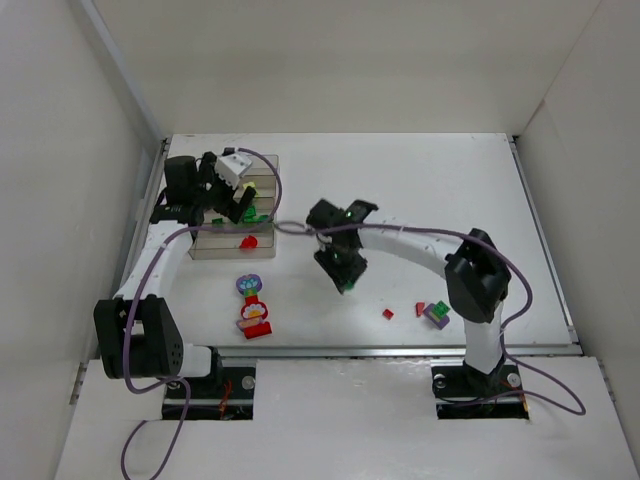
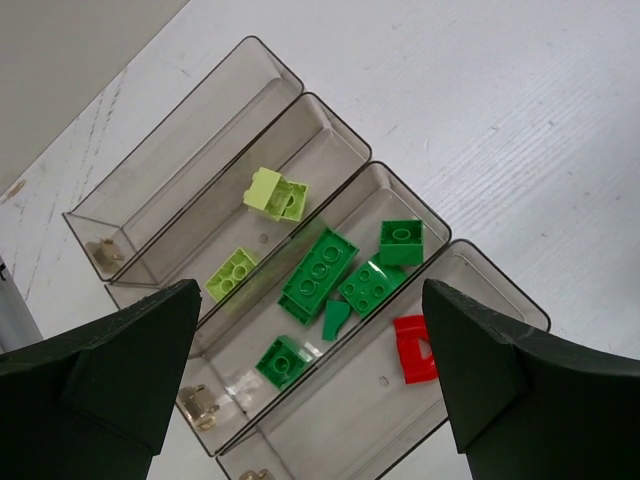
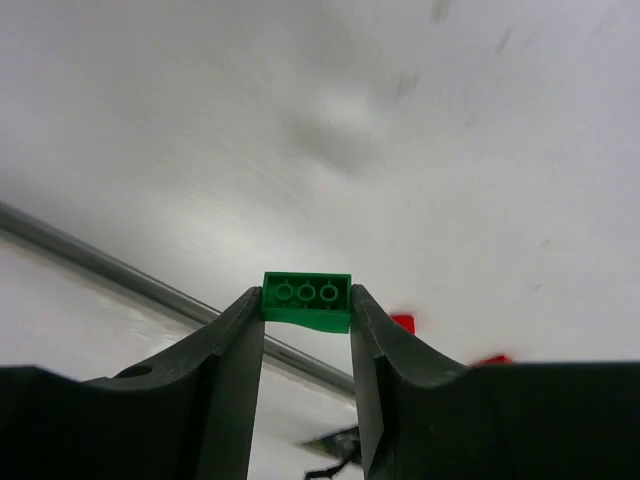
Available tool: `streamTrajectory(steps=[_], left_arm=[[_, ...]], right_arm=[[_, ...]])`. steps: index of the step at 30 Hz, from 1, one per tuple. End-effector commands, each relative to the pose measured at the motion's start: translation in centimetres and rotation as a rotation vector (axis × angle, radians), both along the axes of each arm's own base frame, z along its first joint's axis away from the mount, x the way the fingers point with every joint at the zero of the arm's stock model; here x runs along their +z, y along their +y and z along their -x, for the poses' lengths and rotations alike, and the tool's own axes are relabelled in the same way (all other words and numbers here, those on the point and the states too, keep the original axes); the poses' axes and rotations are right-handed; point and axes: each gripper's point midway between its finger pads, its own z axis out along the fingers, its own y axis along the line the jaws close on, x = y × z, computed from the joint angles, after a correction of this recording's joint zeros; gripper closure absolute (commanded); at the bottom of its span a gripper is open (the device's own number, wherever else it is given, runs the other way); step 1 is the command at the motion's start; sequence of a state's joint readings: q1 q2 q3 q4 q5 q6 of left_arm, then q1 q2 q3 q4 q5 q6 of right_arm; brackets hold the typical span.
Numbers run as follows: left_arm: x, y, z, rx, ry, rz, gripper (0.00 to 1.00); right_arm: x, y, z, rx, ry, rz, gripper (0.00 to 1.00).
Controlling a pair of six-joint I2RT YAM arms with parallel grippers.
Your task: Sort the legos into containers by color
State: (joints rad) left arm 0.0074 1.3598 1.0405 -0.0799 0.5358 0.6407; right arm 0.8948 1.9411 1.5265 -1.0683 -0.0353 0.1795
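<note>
Four compartments of the containers [image 2: 190, 160] can be counted in the left wrist view: one seems to hold no legos, the next holds two lime bricks [image 2: 275, 190], the third holds five dark green pieces [image 2: 320, 273], and a red piece [image 2: 412, 348] lies in the fourth. The left gripper [image 2: 311, 300] is hung over this tray with its fingers spread wide and nothing between them. The right gripper [image 3: 306, 312] is closed narrowly on a dark green brick [image 3: 306, 295], pinched by its short ends and seemingly held clear of the table [image 1: 420, 200], near the middle and well apart from the tray. The step in hand is judged to be the carry of that brick to the green compartment. For the next move the brick must be brought leftward to the left gripper and handed over to it. On the table near the right arm's base a loose red brick [image 1: 388, 313] and a small purple cluster [image 1: 436, 314] are left unsorted, as is the flower-topped piece [image 1: 252, 305] just in front of the tray.
</note>
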Motion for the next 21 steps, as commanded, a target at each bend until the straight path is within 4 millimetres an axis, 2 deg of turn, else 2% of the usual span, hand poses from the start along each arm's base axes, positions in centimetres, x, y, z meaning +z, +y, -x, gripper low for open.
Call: streamTrajectory(steps=[1,2,3,4,5,6,9,11,12,13,15,17,18,19,20,21], left_arm=[[3.6,-1.2,0.4,-0.091,-0.087,-0.005,0.09],[4.3,-1.4,0.6,-0.107,-0.103,-0.006,0.09],[4.4,-1.6,0.7,-0.120,-0.104,0.001,0.09],[5.7,-2.2,0.9,-0.162,-0.140,0.008,0.09],[6.4,-2.5,0.9,-0.190,-0.165,0.004,0.09],[7.2,-3.3,1.2,-0.224,-0.194,0.006,0.09],[11.1,-5.9,2.4,-0.333,-0.315,0.025,0.09],[13.4,-8.6,3.9,-0.441,-0.377,0.073,0.06],[15.3,-9.5,4.3,-0.471,-0.445,0.090,0.05],[16.4,-11.1,5.1,-0.512,-0.456,0.134,0.05],[19.0,-12.8,6.1,-0.569,-0.539,0.163,0.05],[20.1,-14.6,7.1,-0.622,-0.573,0.181,0.06],[20.0,-15.1,7.0,-0.626,-0.577,0.183,0.07],[20.6,-15.6,7.2,-0.639,-0.604,0.185,0.10],[19.8,-16.4,7.0,-0.658,-0.581,0.192,0.16],[20.1,-16.4,7.0,-0.658,-0.595,0.192,0.19]], right_arm=[[7.5,3.1,-7.2,-0.106,-0.132,-0.258,1.00],[11.2,4.6,-9.3,-0.113,-0.186,-0.375,1.00],[12.9,5.6,-10.6,-0.125,-0.198,-0.461,1.00],[14.5,6.4,-11.6,-0.130,-0.198,-0.539,1.00],[16.9,7.2,-12.1,-0.116,-0.163,-0.666,1.00],[20.0,8.4,-13.4,-0.090,-0.206,-0.781,1.00],[24.8,10.4,-13.2,-0.026,-0.177,-0.989,1.00],[27.7,11.4,-13.4,0.007,-0.220,-1.092,1.00],[27.8,11.7,-13.1,0.023,-0.197,-1.121,1.00],[28.6,11.7,-13.5,0.035,-0.219,-1.157,1.00],[29.4,12.0,-13.0,0.051,-0.195,-1.195,1.00],[30.3,12.0,-13.1,0.071,-0.194,-1.233,1.00],[30.4,12.1,-12.8,0.072,-0.179,-1.239,1.00],[30.6,12.1,-12.9,0.078,-0.188,-1.245,1.00],[31.1,12.1,-12.9,0.084,-0.197,-1.252,1.00],[31.1,12.1,-12.9,0.084,-0.197,-1.252,1.00]])
